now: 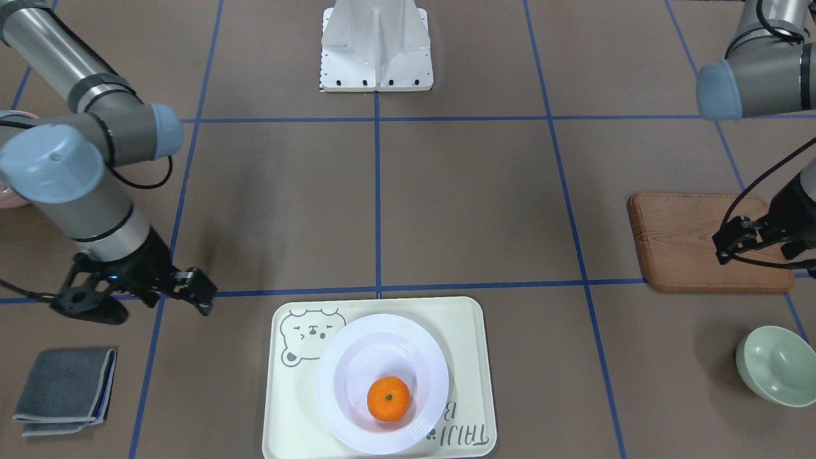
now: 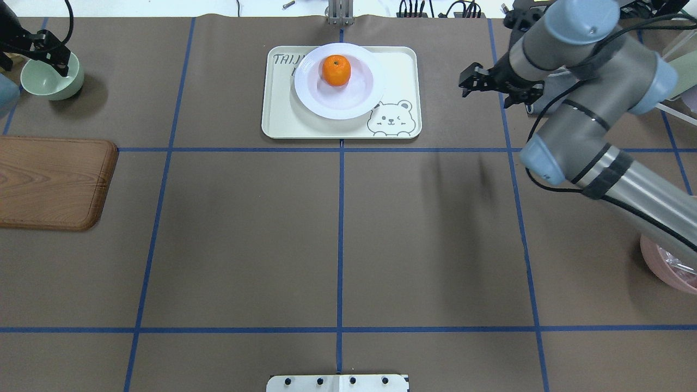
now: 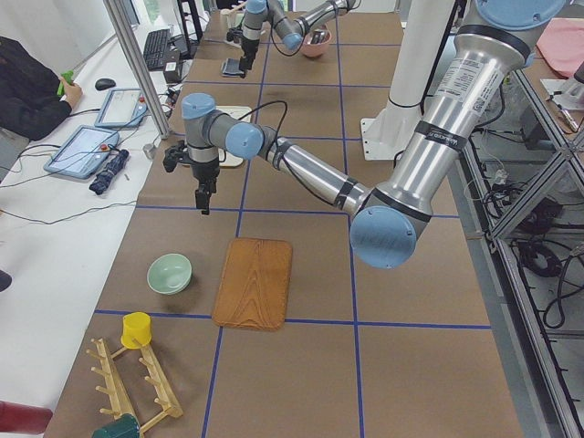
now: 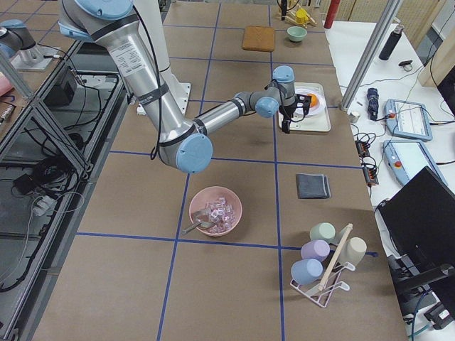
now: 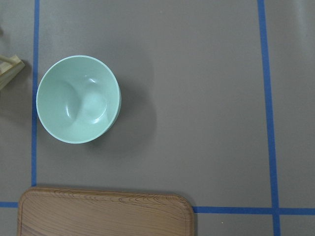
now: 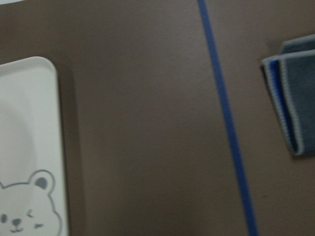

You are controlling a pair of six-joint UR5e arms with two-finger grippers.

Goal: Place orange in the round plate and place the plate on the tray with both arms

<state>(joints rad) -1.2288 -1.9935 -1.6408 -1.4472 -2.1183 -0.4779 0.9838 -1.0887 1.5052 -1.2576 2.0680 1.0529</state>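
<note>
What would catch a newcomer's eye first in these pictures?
The bright orange sits in the white round plate, which rests on the cream tray at the table's edge far from the robot. Off to either side hang the right gripper, beside the tray, and the left gripper, by the wooden board.

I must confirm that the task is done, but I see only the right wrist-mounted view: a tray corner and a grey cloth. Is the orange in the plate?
Observer: Yes, the orange lies in the round plate, which sits on the tray.
Operator: Does any gripper touch the plate?
Observer: No, the right gripper and the left gripper are open, empty, and apart from the tray.
</note>
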